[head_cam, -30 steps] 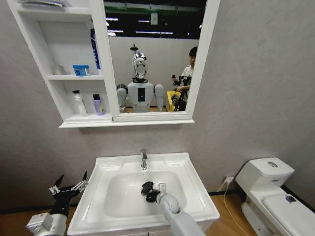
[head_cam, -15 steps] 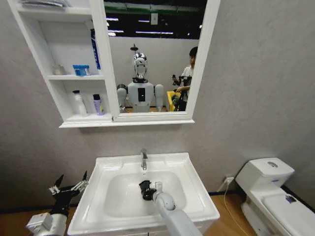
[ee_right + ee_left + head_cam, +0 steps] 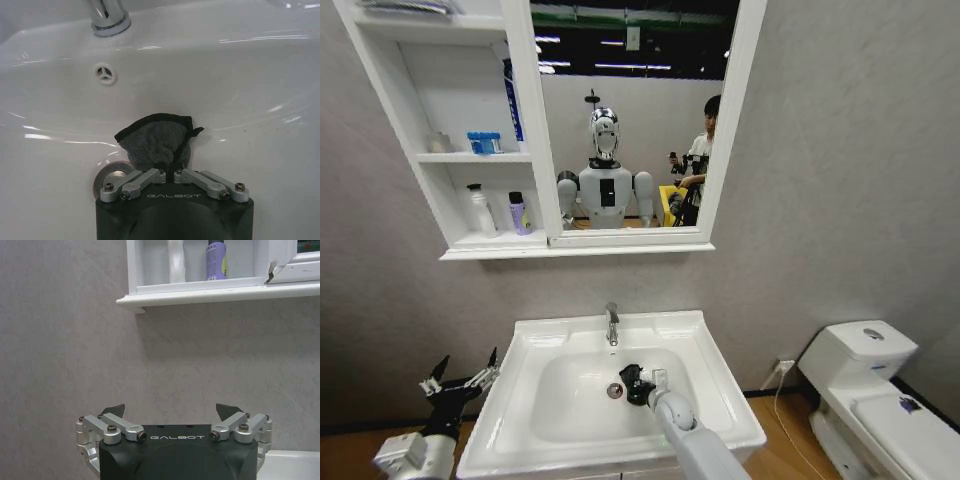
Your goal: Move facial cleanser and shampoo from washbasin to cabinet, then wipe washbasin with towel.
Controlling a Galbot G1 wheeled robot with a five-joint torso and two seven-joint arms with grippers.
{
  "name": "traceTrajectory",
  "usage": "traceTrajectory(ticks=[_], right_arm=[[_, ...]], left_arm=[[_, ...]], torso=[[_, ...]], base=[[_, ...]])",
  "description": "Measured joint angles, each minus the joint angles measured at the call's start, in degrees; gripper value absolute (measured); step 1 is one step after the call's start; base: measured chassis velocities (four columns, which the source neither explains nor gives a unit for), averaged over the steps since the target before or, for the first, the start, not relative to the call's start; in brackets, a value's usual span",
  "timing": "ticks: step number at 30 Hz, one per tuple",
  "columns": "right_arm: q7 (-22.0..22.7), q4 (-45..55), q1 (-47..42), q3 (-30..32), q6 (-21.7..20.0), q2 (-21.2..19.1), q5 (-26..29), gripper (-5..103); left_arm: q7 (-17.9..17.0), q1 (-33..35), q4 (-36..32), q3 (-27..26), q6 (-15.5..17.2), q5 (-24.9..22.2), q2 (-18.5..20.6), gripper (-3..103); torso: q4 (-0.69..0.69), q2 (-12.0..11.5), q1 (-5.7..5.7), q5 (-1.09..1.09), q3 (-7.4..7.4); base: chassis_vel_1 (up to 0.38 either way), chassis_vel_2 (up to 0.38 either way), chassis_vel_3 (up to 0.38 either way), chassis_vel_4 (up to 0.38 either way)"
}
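The left gripper (image 3: 460, 383) is held at about 9 o'clock of the washbasin (image 3: 710, 400), outside its rim and apart from it, with its fingers spread wide and nothing between them; in the left wrist view it faces the grey wall below the cabinet (image 3: 200, 292). On the cabinet's lowest shelf a white bottle (image 3: 478, 209) and a purple bottle (image 3: 517, 213) are seen standing side by side, so the moving step is judged done and the wiping step to be in hand.

Inside the bowl, the drain (image 3: 615, 391) lies uncovered, and just at its 3 o'clock the right gripper (image 3: 638, 385) is set, fingers pressed together on the towel (image 3: 156, 142). In the right wrist view the cloth is seen bunched ahead of the fingertips, toward the tap (image 3: 107, 17), with the drain ring just beside the gripper's body; whether the cloth is actually pressed to the ceramic cannot be told for certain, though it appears to rest on it. The coming stroke is taken to turn on this: the towel leads the claw toward 12 o'clock, the unwiped right wall of the bowl lies at 3 o'clock, and the right arm is the only one within reach.

Compared with half a second ago, the gripper and towel have been carried from over the drain toward 3 o'clock, so that the drain is now exposed. The left arm has not moved.
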Motion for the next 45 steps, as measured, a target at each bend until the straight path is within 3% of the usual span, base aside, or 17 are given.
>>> traceTrajectory(ticks=[14,29,35,45], right_arm=[[-0.27,-3.77,0.65,-0.98,1.72,5.57,-0.82,2],[-0.17,1.69,-2.08,1.86,1.21,-1.31,-0.29,2],[0.12,-0.44,-0.32,0.02,1.11,0.65,-0.32,2],[-0.12,-7.33,3.66,-2.61,1.54,8.02,-0.77,2]], left_arm=[[0.00,0.00,0.00,0.00,0.00,0.00,0.00,100],[0.00,0.00,0.00,0.00,0.00,0.00,0.00,100],[0.00,0.00,0.00,0.00,0.00,0.00,0.00,100],[0.00,0.00,0.00,0.00,0.00,0.00,0.00,100]], torso=[[0.02,-0.01,0.00,0.01,0.00],[0.00,-0.01,0.00,0.01,0.00],[0.00,-0.01,0.00,0.00,0.00],[0.02,-0.01,0.00,0.01,0.01]], base=[[0.000,0.000,0.000,0.000],[0.000,0.000,0.000,0.000],[0.000,0.000,0.000,0.000],[0.000,0.000,0.000,0.000]])
